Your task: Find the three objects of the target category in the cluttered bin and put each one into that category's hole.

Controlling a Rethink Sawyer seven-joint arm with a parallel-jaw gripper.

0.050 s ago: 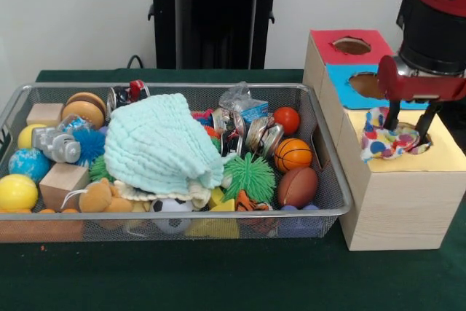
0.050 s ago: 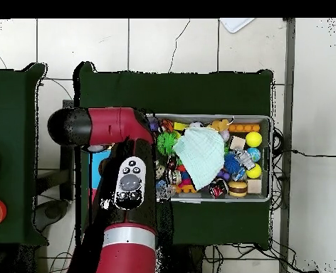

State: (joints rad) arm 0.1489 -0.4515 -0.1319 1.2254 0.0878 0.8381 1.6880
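Front view: gripper over yellow hole — polka-dot cloth, crumpled.

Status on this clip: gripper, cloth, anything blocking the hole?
Gripper open over the yellow hole. Polka-dot cloth draped half in the hole, on the wooden box. Nothing else in the way.

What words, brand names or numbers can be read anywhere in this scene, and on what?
None can be read.
The cans in the wire bin carry print, too blurred to read.
The blue packet beside them: print unreadable.
The wooden box with coloured holes bears no lettering.
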